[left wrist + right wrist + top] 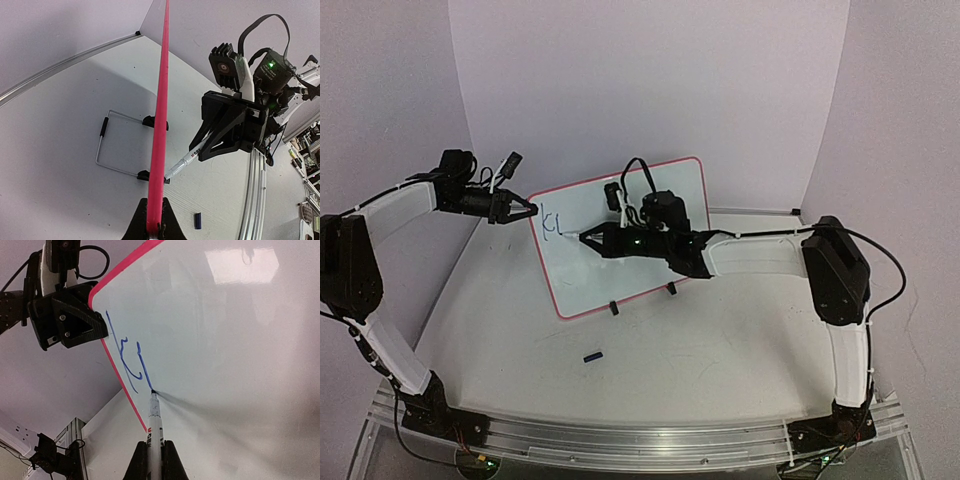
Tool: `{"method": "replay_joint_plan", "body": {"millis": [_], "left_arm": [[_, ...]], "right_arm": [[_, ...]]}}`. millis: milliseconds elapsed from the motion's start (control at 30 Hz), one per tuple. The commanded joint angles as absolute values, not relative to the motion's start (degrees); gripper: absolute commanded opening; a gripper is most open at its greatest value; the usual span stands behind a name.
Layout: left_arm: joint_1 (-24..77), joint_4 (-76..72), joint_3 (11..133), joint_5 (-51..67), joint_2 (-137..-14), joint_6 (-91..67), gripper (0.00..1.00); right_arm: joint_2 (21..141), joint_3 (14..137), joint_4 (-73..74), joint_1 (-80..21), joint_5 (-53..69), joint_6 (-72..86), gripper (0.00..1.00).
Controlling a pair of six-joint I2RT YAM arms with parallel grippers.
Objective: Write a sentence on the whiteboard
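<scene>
The whiteboard [595,285] with its red rim stands tilted on two black feet at the table's middle. The sentence [553,226] is only three dark-blue strokes near the board's upper left, also in the right wrist view [127,360]. My left gripper [527,210] is shut on the board's left rim [161,125], seen edge-on there. My right gripper [588,238] is shut on a white marker pen [155,425], whose tip touches the board [225,340] at the end of the third stroke. The pen also shows in the left wrist view [187,161].
A small dark-blue pen cap [592,356] lies on the table in front of the board, also in the left wrist view [198,220]. A wire stand [102,145] props the board from behind. White walls close the back and sides. An aluminium rail [640,440] runs along the near edge.
</scene>
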State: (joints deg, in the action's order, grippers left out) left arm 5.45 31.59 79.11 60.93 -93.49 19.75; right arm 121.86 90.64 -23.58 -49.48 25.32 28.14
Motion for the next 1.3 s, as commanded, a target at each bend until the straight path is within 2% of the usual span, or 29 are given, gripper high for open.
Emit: {"method": "replay_joint_plan", "body": {"millis": [0,767,1267], "left_arm": [[6.0,35.0,79.7,58.2,-92.1,21.9,0.00],[6.0,35.1,79.8,58.3,-92.4,21.8,0.00],[6.0,35.2,79.9,58.3,-92.6,21.8,0.00]], "right_arm": [[116.1,89.6,-27.7,-49.1,27.5,27.8,0.00],[122.1,99.3,-26.0,-49.1,26.3,27.6,0.00],[124.4,100.3,-25.0,-49.1,22.8,28.3,0.00]]}}
